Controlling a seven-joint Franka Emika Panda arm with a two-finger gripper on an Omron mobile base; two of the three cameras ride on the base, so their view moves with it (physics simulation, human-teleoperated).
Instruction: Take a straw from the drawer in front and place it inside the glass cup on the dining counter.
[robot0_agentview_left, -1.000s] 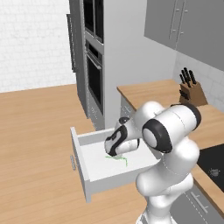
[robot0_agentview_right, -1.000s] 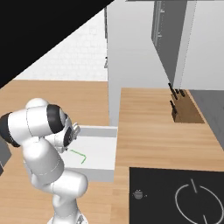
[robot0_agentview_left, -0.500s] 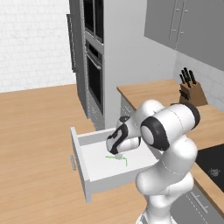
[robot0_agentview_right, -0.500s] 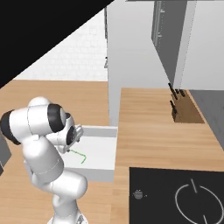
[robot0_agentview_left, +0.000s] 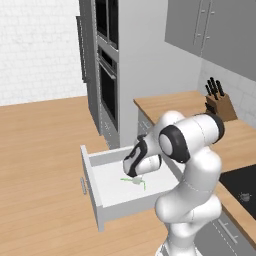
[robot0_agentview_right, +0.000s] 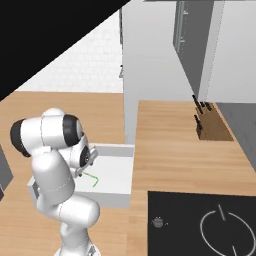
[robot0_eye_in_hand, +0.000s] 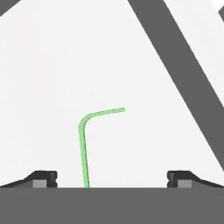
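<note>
Left base view shows the wide light-grey drawer with a white inside (robot0_agentview_left: 92, 172) pulled open. Inside it lies the thin green bent straw (robot0_agentview_left: 134, 181). Just above hangs the pincer (robot0_eye_in_hand: 112, 179), spread wide, holding nothing.

The straw (robot0_eye_in_hand: 84, 148) is a thin light green line, plain and unpatterned, against the white inside of the drawer (robot0_agentview_left: 107, 175). The drawer's outer front and sides are light grey, and its small handle (robot0_agentview_left: 83, 185) is silver. Beside the drawer, the countertop (robot0_agentview_right: 170, 150) is a warm light-brown wood. The floor (robot0_agentview_left: 40, 150) by the drawer has the same tan wood tone. On the countertop, the knife block (robot0_agentview_left: 220, 106) is brown with black knife handles. The cooktop (robot0_agentview_right: 200, 222) set into the countertop is black with thin white ring markings. Above the countertop, the cabinets (robot0_agentview_left: 210, 30) are mid grey. The arm (robot0_agentview_left: 192, 150) is white with black joints.
</note>
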